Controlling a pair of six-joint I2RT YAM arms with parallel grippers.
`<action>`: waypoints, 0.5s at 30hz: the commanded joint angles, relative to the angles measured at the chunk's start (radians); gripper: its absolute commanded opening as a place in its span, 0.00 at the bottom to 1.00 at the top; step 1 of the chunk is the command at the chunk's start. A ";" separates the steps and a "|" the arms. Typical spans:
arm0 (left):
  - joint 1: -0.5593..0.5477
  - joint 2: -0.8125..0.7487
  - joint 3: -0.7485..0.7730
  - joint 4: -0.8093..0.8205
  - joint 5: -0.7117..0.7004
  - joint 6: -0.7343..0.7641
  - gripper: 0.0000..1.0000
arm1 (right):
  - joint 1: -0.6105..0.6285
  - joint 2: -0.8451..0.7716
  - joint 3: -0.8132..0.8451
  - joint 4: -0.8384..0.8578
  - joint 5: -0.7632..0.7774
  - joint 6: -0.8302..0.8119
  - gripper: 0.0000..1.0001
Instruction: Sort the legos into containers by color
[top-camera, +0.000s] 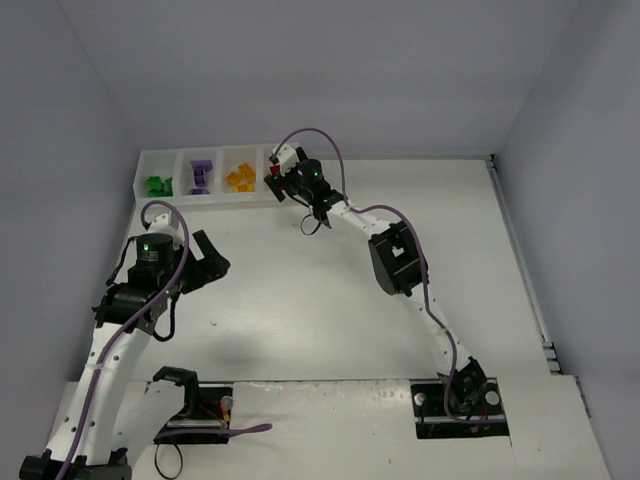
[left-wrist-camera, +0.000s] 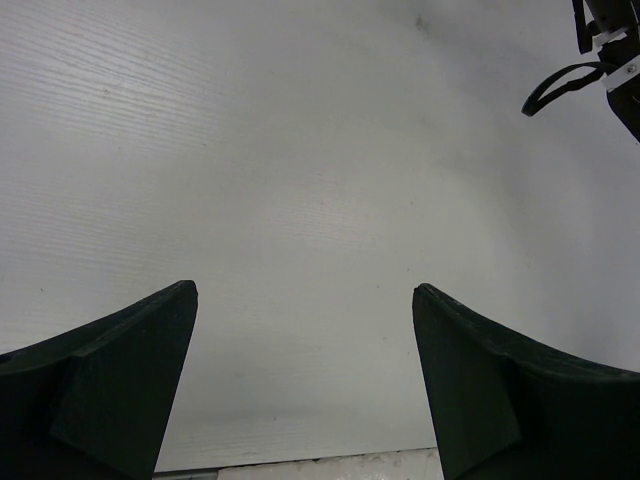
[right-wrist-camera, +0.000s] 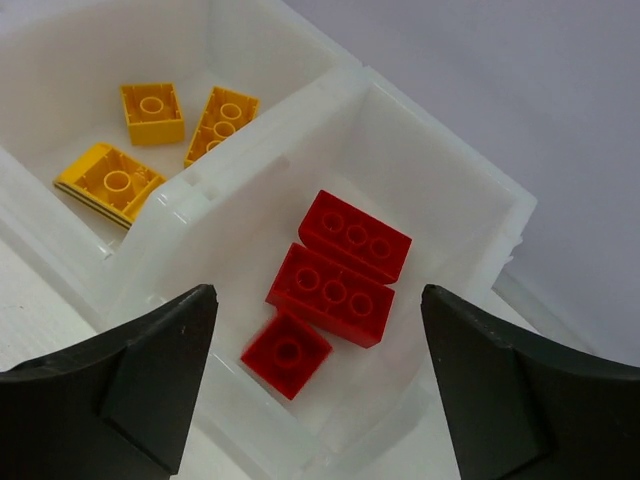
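Note:
The white tray (top-camera: 182, 153) of compartments sits at the table's far left. It holds green legos (top-camera: 158, 185), purple legos (top-camera: 201, 175), orange-yellow legos (top-camera: 240, 180) and red legos (top-camera: 273, 172) in separate compartments. My right gripper (top-camera: 277, 180) hovers open over the rightmost compartment (right-wrist-camera: 440, 190). Three red legos (right-wrist-camera: 335, 275) lie in it, underside up. Orange-yellow legos (right-wrist-camera: 165, 135) lie in the neighbouring compartment. My left gripper (top-camera: 212, 262) is open and empty over bare table (left-wrist-camera: 300, 180).
Grey walls close in the table at the back and both sides. The right arm's cable (left-wrist-camera: 560, 85) shows at the upper right of the left wrist view. The arm bases (top-camera: 460, 400) sit at the near edge.

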 joint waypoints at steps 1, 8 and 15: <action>-0.004 0.004 0.022 0.024 -0.002 -0.002 0.82 | 0.003 -0.069 0.037 0.148 0.051 -0.016 0.83; -0.004 0.022 0.073 0.020 -0.055 0.048 0.82 | 0.003 -0.388 -0.231 0.252 0.122 -0.012 1.00; -0.004 0.027 0.093 0.026 -0.117 0.110 0.82 | -0.013 -0.798 -0.604 0.105 0.268 0.077 1.00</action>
